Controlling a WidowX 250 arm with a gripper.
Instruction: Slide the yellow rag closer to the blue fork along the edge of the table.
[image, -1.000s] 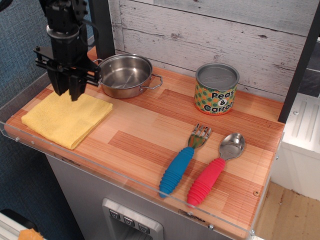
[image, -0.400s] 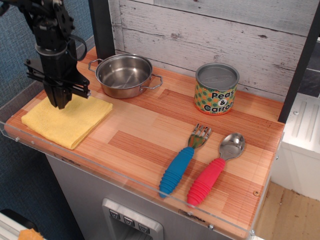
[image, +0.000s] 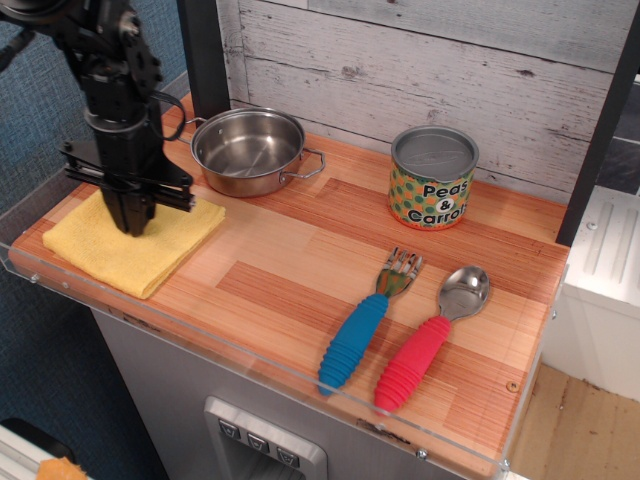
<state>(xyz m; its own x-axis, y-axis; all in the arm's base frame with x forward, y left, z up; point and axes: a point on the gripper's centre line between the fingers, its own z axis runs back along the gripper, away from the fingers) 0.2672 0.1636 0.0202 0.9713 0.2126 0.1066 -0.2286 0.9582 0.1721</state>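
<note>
- The yellow rag (image: 128, 245) lies flat on the left end of the surface (image: 300, 270), close to the near edge and the clear guard.
- The gripper (image: 131, 222) points straight down and its tip is pressed on the middle of the rag, a little toward the far side.
- The jaws look clenched together into one narrow tip; I see no cloth pinched between them.
- The blue fork (image: 362, 327) lies near the front edge, right of the middle, well apart from the rag, with bare wood between them. Its metal head points to the far side and its ribbed handle points to the near edge.
- A red spoon (image: 428, 343) lies just beside the fork on its right, almost parallel to it.
- A steel pot (image: 249, 151) stands on the far side, just right of the gripper and near the far corner of the rag.
- A can (image: 433, 178) with the label "Peas & Carrots" stands at the far side, beyond the fork and spoon, in front of a white plank wall (image: 420, 60).
</note>
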